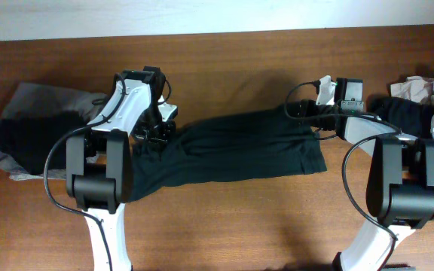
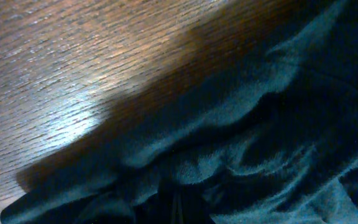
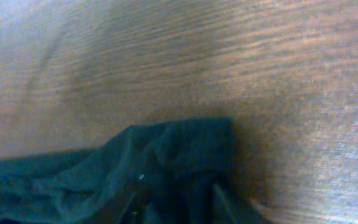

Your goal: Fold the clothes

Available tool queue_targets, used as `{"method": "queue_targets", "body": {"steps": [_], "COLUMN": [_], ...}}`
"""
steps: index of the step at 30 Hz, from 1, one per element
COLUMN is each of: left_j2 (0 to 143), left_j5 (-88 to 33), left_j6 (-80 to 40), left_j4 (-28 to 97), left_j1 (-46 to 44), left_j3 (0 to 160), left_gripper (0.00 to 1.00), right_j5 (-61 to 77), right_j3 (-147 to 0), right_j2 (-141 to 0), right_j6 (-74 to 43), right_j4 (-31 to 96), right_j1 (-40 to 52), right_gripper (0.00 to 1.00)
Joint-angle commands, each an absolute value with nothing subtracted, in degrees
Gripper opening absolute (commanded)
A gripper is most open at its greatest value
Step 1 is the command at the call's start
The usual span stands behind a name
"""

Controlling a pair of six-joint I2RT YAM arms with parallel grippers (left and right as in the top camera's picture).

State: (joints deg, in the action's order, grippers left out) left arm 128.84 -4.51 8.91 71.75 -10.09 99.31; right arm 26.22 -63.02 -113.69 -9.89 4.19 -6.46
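Note:
The clothes being folded are a black T-shirt, lying as a long band across the middle of the wooden table. My left gripper is down on its left end. In the left wrist view the jaws are buried in bunched black cloth and shut on it. My right gripper sits at the shirt's upper right corner. In the blurred right wrist view its dark fingers stand apart, with the corner of the shirt between them.
A heap of grey and black clothes lies at the left edge of the table. More clothes, black, beige and red-trimmed, are piled at the right edge. Bare wood runs along the back and the front.

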Motion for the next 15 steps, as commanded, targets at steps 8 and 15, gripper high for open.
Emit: {"method": "queue_targets", "body": {"steps": [8, 15], "left_j2": [128.2, 128.2], "left_j5": [-5.1, -4.7], "left_j6": [8.2, 8.2], "left_j4": [71.7, 71.6], "left_j1": [-10.3, -10.3], "left_j3": [99.0, 99.0], "left_gripper": [0.01, 0.01], "right_j5": [27.9, 30.0], "right_j3": [-64.1, -64.1], "right_j2": [-112.4, -103.7], "right_j6": [-9.5, -7.5], "right_j4": [5.2, 12.2], "right_j1": [-7.2, -7.2], "right_gripper": [0.04, 0.04]}}
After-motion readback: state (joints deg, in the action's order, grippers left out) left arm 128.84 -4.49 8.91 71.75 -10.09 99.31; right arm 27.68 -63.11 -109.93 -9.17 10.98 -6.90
